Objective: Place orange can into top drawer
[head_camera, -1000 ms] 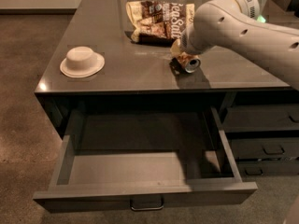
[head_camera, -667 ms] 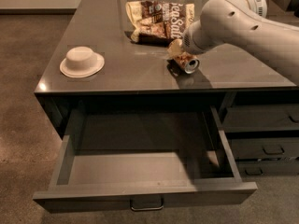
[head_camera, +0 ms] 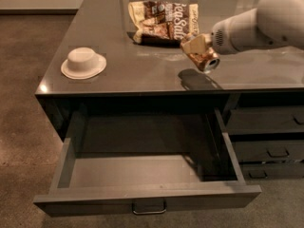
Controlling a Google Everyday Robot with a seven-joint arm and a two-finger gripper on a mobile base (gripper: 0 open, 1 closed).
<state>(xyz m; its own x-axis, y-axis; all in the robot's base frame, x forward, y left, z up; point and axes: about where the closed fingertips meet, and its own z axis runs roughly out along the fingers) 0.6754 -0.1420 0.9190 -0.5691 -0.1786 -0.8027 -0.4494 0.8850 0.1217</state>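
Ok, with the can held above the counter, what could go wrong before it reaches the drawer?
The gripper, over the right of the countertop, holds the orange can tilted; it may slip in transit. The top drawer stands open below the countertop's front edge; lowering too early could knock the can against that edge or the drawer's right wall.

The light is dim and warm, falling from above. The glossy counter [head_camera: 142, 72] carries pale glare along its far edge and a bright spot at its near left corner. The pincer [head_camera: 198, 50], above the counter's right part and closed on the can [head_camera: 207, 61], throws a dark shadow just beneath. The drawer [head_camera: 142, 196] is murky at the back. Everything looks slightly soft.
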